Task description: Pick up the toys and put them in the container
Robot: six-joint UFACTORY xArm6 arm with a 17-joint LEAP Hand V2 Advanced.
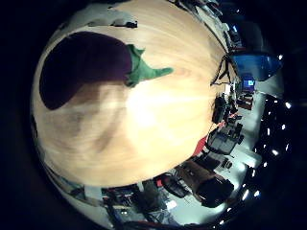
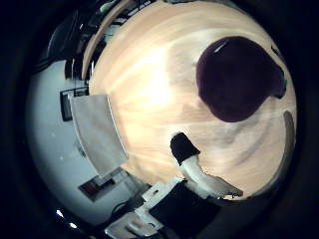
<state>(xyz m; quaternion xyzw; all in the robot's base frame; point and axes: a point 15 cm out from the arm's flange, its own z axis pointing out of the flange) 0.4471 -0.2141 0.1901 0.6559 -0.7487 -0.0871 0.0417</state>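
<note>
A toy eggplant (image 1: 82,67), dark purple with a green stem (image 1: 144,68), lies on the light wooden table (image 1: 158,129) in the little finger side palm view. The thumb side palm view shows its purple body (image 2: 237,78) lying on the same wood. My right hand (image 2: 195,169) shows there as one white finger with a black tip, reaching in over the table. The tip is away from the eggplant and touches nothing. The hand hovers above the table and holds nothing.
The table's rounded edge (image 2: 108,100) runs beside a grey floor with a pale board (image 2: 95,134). Beyond the table's other edge there is dark equipment (image 1: 206,177) and a blue object (image 1: 255,67).
</note>
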